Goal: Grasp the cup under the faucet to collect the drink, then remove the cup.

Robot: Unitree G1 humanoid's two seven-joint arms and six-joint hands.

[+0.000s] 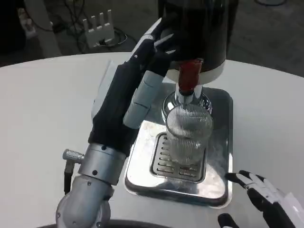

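A clear ribbed glass cup (188, 135) stands upright on the grate of the shiny metal drip tray (142, 156), directly under the chrome faucet (185, 99). Above the faucet is a red tap handle (190, 75) on the black dispenser (199, 28). My left hand (130, 95) is raised left of the cup, its fingers stretched up to the dispenser just left of the red handle; I cannot tell whether they touch it. It holds nothing. My right hand (268, 197) lies low by the tray's near right corner, fingers apart, apart from the cup.
The round white table (42, 104) spreads to the left and right of the tray. Beyond its far edge, a white router with upright antennas and cables lie on the dark floor.
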